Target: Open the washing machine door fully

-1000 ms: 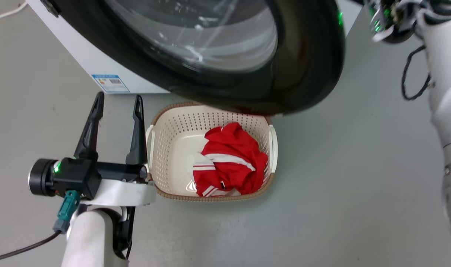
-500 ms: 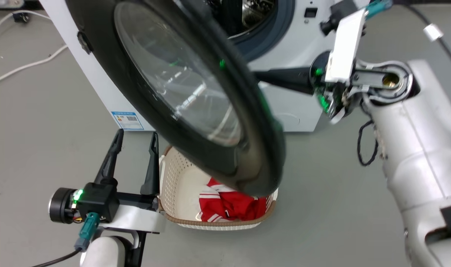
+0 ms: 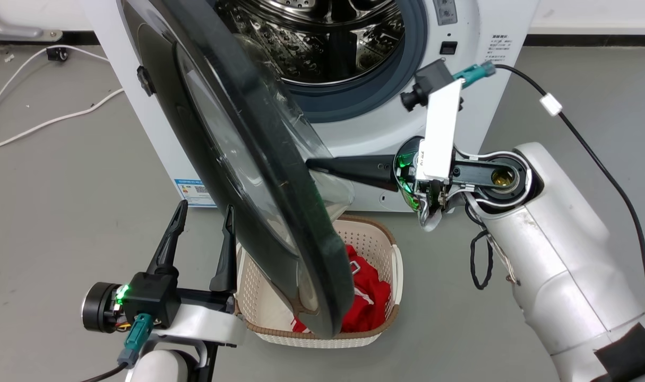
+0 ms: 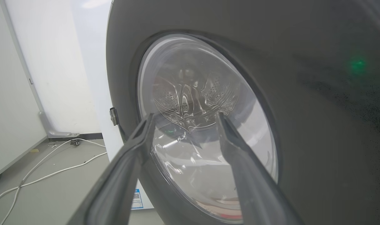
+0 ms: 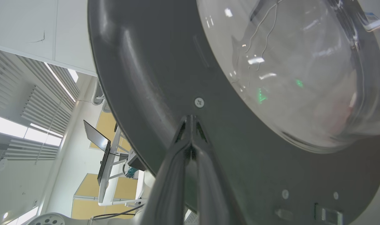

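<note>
Right gripper (image 3: 311, 163), fingers pressed together, rests its tips against the inner face of the washing machine door (image 3: 242, 159), a glossy black disc with bulging clear glass. It stands swung out from the front of the washing machine (image 3: 364, 132), free edge pointing away from it. Left gripper (image 3: 206, 208) hangs spread apart before that machine's left corner.

3 views share the door (image 3: 237, 164).
</note>
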You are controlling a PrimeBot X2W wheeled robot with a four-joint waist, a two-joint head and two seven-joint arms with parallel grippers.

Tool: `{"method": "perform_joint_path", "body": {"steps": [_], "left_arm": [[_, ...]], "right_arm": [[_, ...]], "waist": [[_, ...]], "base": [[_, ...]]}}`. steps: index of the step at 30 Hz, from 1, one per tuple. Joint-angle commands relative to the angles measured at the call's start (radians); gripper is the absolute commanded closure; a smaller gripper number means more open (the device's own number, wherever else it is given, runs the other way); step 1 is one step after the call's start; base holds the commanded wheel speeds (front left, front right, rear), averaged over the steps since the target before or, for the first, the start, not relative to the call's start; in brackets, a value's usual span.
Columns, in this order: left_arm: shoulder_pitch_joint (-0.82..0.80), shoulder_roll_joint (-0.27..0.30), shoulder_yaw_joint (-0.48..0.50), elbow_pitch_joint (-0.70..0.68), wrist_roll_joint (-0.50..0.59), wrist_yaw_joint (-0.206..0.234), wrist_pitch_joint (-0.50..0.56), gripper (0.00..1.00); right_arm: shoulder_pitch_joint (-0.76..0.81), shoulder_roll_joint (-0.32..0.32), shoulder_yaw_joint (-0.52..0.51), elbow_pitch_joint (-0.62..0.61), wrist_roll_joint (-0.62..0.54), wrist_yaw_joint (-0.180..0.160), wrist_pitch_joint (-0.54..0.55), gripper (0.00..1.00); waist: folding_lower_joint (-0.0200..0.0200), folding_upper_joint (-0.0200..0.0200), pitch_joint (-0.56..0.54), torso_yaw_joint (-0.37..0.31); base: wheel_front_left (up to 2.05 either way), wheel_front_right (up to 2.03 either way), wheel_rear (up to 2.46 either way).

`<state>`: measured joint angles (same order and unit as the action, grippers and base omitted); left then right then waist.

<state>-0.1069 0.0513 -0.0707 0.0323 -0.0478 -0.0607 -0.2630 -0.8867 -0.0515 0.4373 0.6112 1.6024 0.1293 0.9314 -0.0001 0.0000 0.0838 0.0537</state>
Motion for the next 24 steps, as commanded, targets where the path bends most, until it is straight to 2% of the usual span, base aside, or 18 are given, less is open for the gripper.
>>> {"method": "perform_joint_path", "body": {"steps": [1, 4, 11, 12, 13, 14, 20, 24], "left_arm": [[0.012, -0.001, -0.002, -0.001, -0.002, 0.006, -0.002, 0.00], [0.017, -0.001, -0.003, -0.002, -0.009, 0.012, -0.002, 0.00], [0.031, -0.001, 0.008, -0.001, -0.016, 0.024, -0.002, 0.00], [0.035, -0.001, 0.011, -0.001, -0.016, 0.026, -0.002, 0.00], [0.038, -0.001, 0.015, 0.000, -0.015, 0.026, -0.002, 0.00], [0.041, -0.001, 0.018, 0.000, -0.015, 0.026, -0.002, 0.00], [0.054, -0.001, 0.035, 0.004, -0.013, 0.026, -0.002, 0.00], [0.065, -0.001, 0.040, 0.013, -0.011, 0.024, -0.002, 0.00]], "right_arm": [[0.020, 0.002, -0.003, -0.009, 0.004, 0.002, -0.030, 1.00], [0.047, 0.002, -0.038, -0.045, -0.010, 0.002, -0.150, 1.00], [0.173, -0.051, -0.156, -0.163, -0.124, 0.002, -0.500, 1.00], [0.195, -0.064, -0.167, -0.185, -0.153, 0.002, -0.547, 0.87], [0.226, -0.069, -0.188, -0.204, -0.158, 0.002, -0.591, 0.51], [0.258, -0.070, -0.209, -0.226, -0.164, 0.002, -0.633, 0.00], [0.467, -0.087, -0.311, -0.348, -0.283, 0.002, -0.898, 0.00], [0.617, -0.079, -0.374, -0.399, -0.423, 0.002, -1.064, 0.00]], "waist": [[0.0001, 0.0000, -0.003, -0.002], [0.0001, 0.0000, -0.008, -0.007], [0.0001, 0.0000, -0.016, -0.026], [0.0001, 0.0000, -0.016, -0.030], [0.0001, 0.0000, -0.019, -0.033], [0.0001, 0.0000, -0.019, -0.036], [0.0001, 0.0000, -0.028, -0.052], [0.0001, 0.0000, -0.042, -0.056]], "base": [[0.00, 0.00, 0.00], [0.00, 0.00, 0.00], [0.00, 0.00, 0.00], [0.00, 0.00, 0.00], [0.00, 0.00, 0.00], [0.00, 0.00, 0.00], [0.00, 0.00, 0.00], [0.00, 0.00, 0.00]]}}
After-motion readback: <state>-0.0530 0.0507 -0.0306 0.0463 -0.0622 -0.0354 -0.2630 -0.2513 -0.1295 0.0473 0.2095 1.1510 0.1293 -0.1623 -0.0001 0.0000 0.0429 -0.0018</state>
